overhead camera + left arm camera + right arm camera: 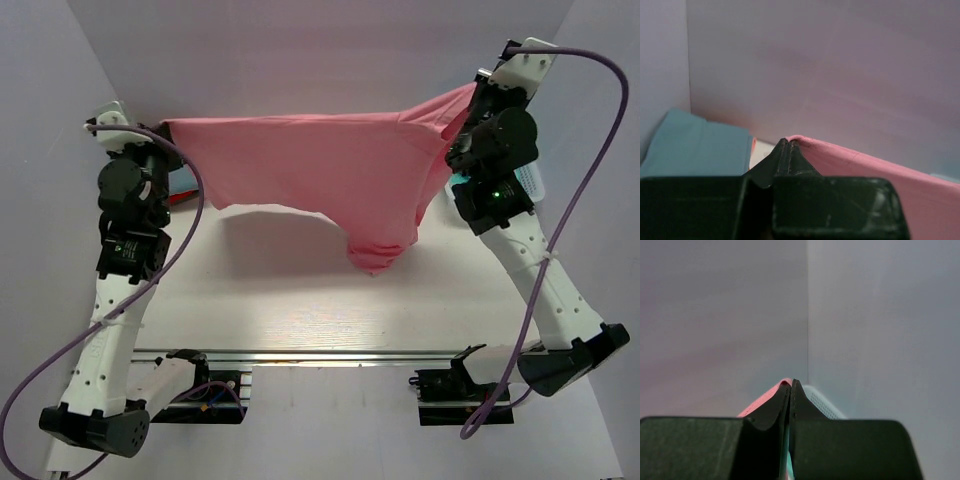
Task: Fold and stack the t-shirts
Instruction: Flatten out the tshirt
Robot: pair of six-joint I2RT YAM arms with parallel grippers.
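The salmon pink t-shirt [320, 170] hangs stretched in the air between my two grippers, sagging to a bunched fold at lower right. My left gripper [160, 128] is shut on its left corner; in the left wrist view the pink cloth [870, 170] runs off to the right from the closed fingertips [788, 142]. My right gripper [470, 95] is shut on the right corner; the right wrist view shows a pink hem [765, 399] pinched at the tips [791, 383]. A dusty blue t-shirt [695, 145] lies folded below the left gripper, with a red edge [183, 188] beside it.
The pale blue lattice basket [822, 402] sits at the far right behind the right arm; it also shows in the top view [530, 185]. Grey walls enclose the table on three sides. The white table [300, 300] lies below the hanging shirt.
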